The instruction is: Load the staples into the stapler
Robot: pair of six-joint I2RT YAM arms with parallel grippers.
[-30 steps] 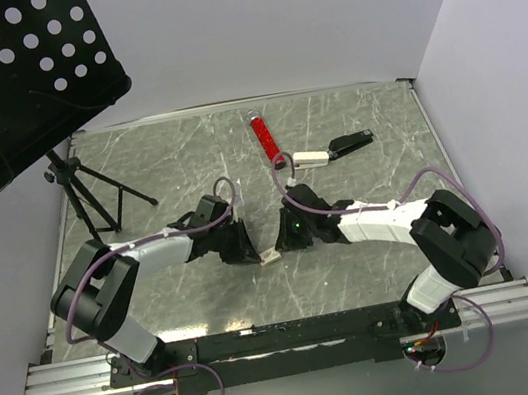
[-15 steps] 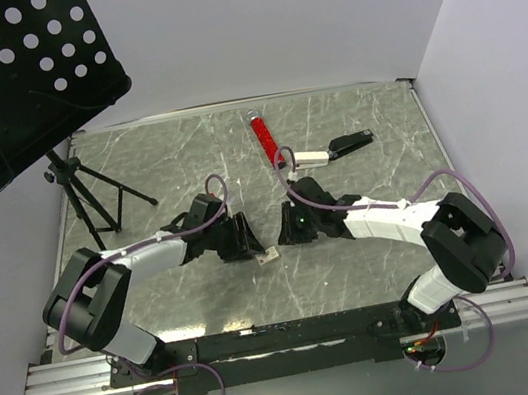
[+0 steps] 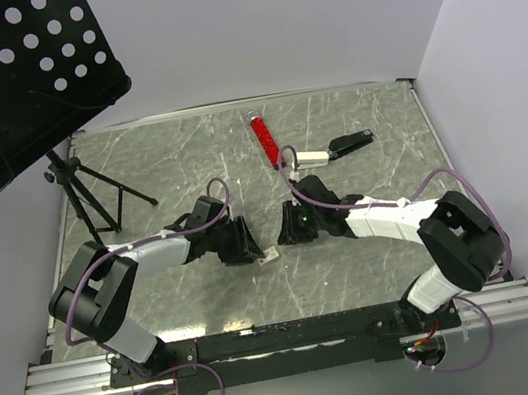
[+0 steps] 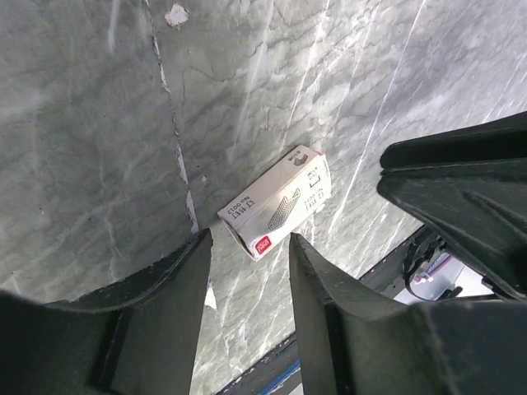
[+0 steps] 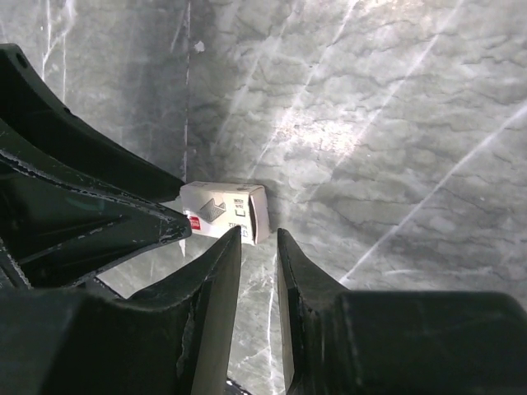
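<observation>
At mid-table, left gripper [image 4: 247,243] and right gripper [image 5: 259,240] flanked the small box [image 4: 276,200], jaws apart, empty; one, I reckoned, needed to pin its long sides squarely.

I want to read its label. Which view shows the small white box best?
Left wrist view: the small white box lies whole and largest, print facing the camera. The right wrist view shows it smaller; the top external view, only a pale speck.
</observation>
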